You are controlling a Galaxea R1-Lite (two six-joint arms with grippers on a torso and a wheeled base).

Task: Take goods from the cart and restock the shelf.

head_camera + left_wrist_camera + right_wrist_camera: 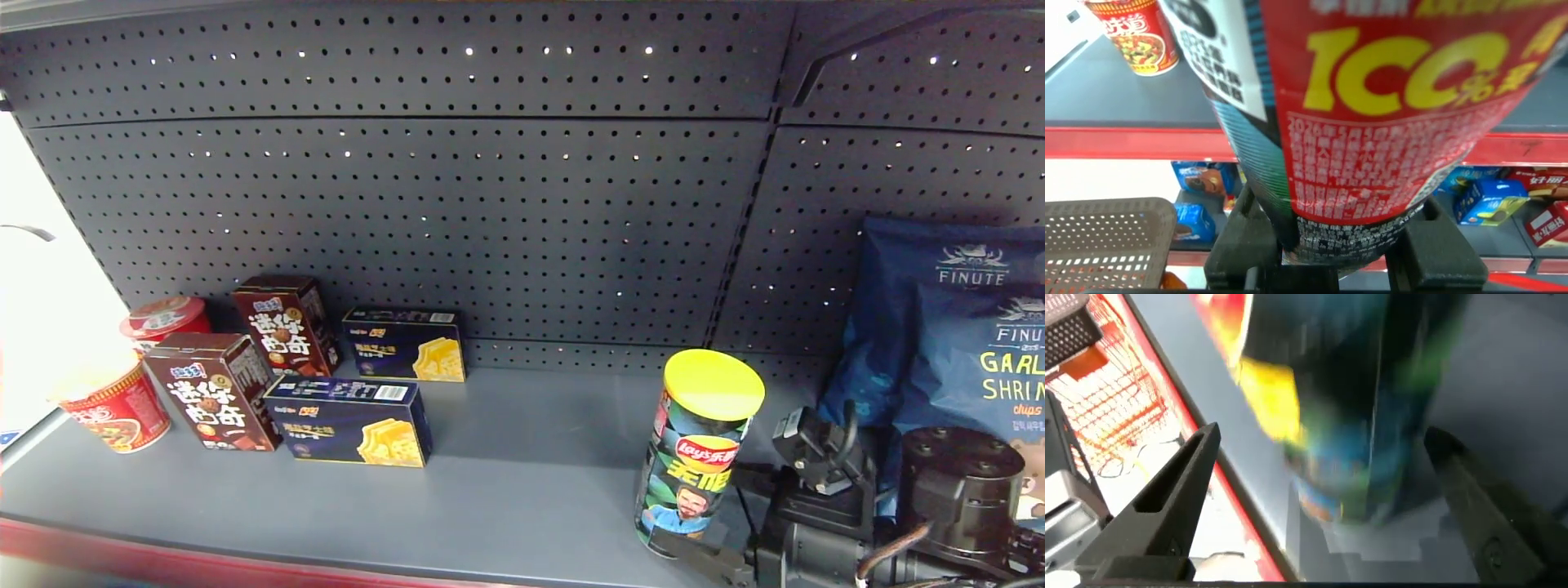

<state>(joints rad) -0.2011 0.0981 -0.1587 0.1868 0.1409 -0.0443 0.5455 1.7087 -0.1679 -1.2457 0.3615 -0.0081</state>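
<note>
The middle of the shelf board (531, 457) lies bare, a wide lane running from the front edge back to the pegboard (490, 229). On the left, blue boxes (351, 420), brown boxes (214, 390) and cup noodles (114, 404) crowd together. On the right stands a yellow-lidded chips can (702, 449), with blue shrimp-chip bags (963, 343) close behind.

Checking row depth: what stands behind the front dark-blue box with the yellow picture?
A matching dark-blue box stands behind the front dark-blue box, near the perforated back panel. The strip of grey shelf right behind the front box is hidden.
</note>
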